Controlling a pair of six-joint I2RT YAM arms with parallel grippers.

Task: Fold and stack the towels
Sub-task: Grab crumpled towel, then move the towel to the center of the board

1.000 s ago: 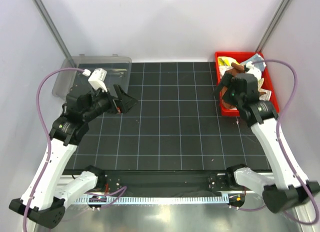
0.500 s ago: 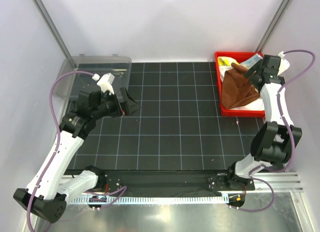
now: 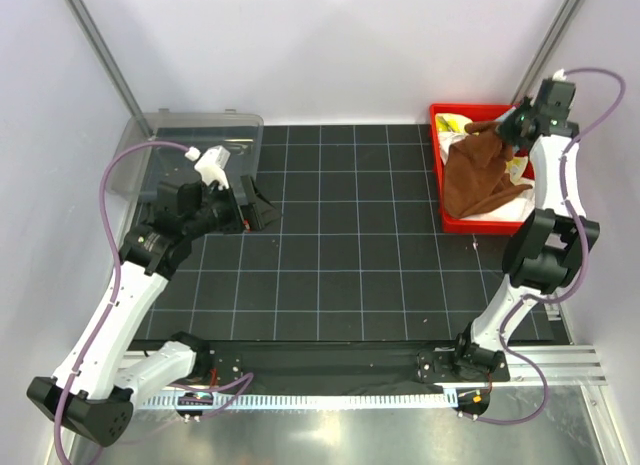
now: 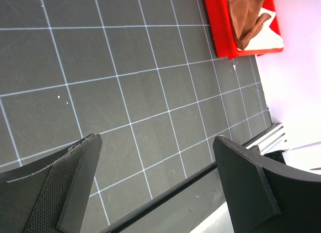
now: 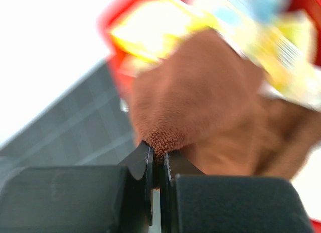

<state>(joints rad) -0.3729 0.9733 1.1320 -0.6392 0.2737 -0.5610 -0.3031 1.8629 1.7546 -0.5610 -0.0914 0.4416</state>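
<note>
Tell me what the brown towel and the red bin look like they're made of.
The brown towel looks like soft cloth, likely terry or microfibre: matte, with a fuzzy pile at its pinched edge, hanging in folds. The red bin is probably moulded plastic: smooth, evenly coloured, straight walls.

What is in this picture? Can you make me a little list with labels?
right arm: jaws shut on a corner of the brown towel
left arm: jaws open, empty, over the mat
brown towel: draped in the red bin
under it: yellow packet, white towel
far left: clear bin
</note>
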